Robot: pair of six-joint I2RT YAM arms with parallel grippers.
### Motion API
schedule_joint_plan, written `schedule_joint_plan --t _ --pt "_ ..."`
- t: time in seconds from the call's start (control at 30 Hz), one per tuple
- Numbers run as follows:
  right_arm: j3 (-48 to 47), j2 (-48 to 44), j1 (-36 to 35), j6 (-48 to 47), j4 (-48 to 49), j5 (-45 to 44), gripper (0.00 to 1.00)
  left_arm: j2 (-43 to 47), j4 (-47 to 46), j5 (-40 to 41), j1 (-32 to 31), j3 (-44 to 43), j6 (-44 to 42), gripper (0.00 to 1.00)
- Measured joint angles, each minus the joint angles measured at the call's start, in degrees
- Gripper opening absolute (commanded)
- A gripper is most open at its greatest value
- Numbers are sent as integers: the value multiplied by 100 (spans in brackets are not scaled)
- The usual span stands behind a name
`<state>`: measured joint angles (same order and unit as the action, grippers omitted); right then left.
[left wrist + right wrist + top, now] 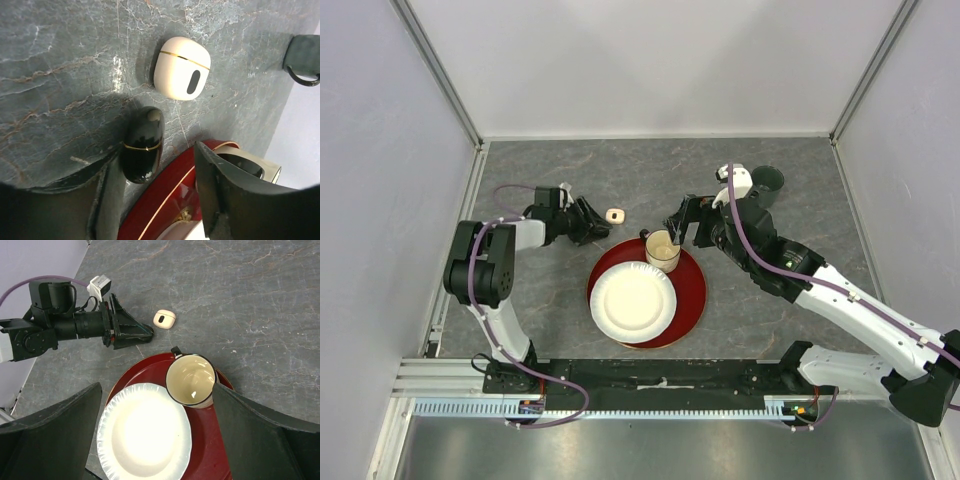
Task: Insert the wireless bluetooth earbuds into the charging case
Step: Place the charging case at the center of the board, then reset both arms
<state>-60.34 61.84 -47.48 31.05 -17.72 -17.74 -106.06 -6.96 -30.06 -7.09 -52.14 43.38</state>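
The left gripper (pixel 162 157) has its jaws parted, grasping nothing. Between them a glossy black charging case (pixel 143 145) with a gold seam lies closed on the table (pixel 60 60), close against one finger. A white charging case (pixel 181 68) lies just right. The red tray (pixel 165 200) crowds the near side, carrying a cup (pixel 190 380) and a paper plate (pixel 145 432). The right gripper (pixel 156 395) hangs wide open above them.

- My overhead camera looks down from above and behind both arm bases, covering the whole table (pixel 800 180).
- My left wrist camera sits low and close, facing the white case (pixel 182 67).
- My right wrist camera hangs higher, looking down and left over the red tray (pixel 145 371); all three share case and tray.
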Motion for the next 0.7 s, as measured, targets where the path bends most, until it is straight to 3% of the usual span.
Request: schedule_joint_plan --t 0.2,0.27,0.43,0.57,0.7 --pt "0 0 15 -15 0 13 98 330 461 348 37 -20 -297 73" --pt "0 0 37 -42 -4 9 98 507 706 597 76 4 -420 80" --pt "0 2 245 -103 -63 -72 98 1394 1340 1246 179 256 -728 86" --pt "24 48 883 -127 -111 -83 98 2730 1526 1681 188 605 -940 88" --pt "413 192 2205 -72 -109 297 98 4207 1550 2107 186 949 -1032 88"
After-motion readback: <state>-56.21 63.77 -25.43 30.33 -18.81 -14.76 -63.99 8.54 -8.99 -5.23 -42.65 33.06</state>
